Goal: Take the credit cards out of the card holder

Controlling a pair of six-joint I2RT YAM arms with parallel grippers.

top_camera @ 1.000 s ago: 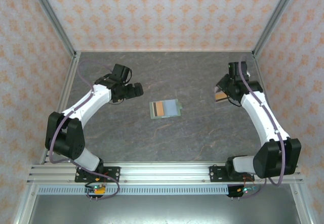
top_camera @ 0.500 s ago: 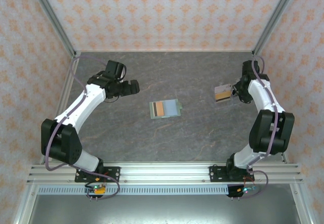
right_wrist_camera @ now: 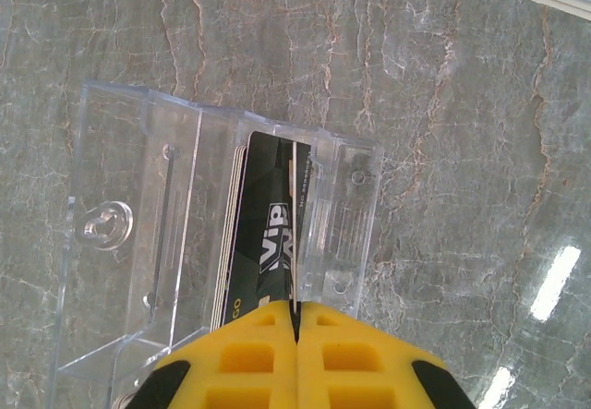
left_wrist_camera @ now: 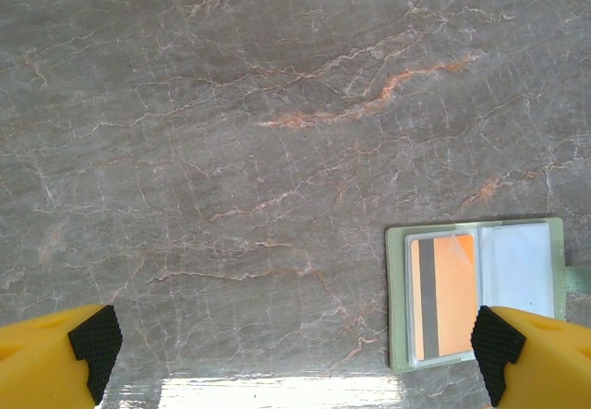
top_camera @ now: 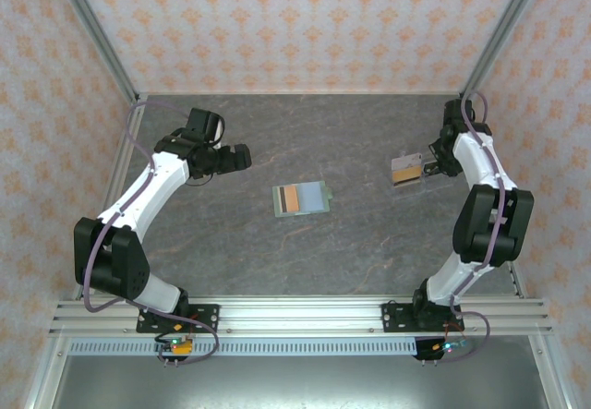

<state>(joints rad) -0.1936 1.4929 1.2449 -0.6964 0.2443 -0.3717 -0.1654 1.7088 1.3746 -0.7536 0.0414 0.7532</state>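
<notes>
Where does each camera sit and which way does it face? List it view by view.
Top external: above and behind the bases, looking down on the table; shows both arms, left hand and right hand.
Left wrist: on the left arm, looking down at the open card holder; the left hand's open fingers show at the bottom corners.
Right wrist: on the right arm, looking down into a clear box holding a black card; the right hand is shut.
Shared: top external and left wrist both show the card holder and its orange card.

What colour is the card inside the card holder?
Orange card with a dark stripe; clearest in left wrist view.
</notes>
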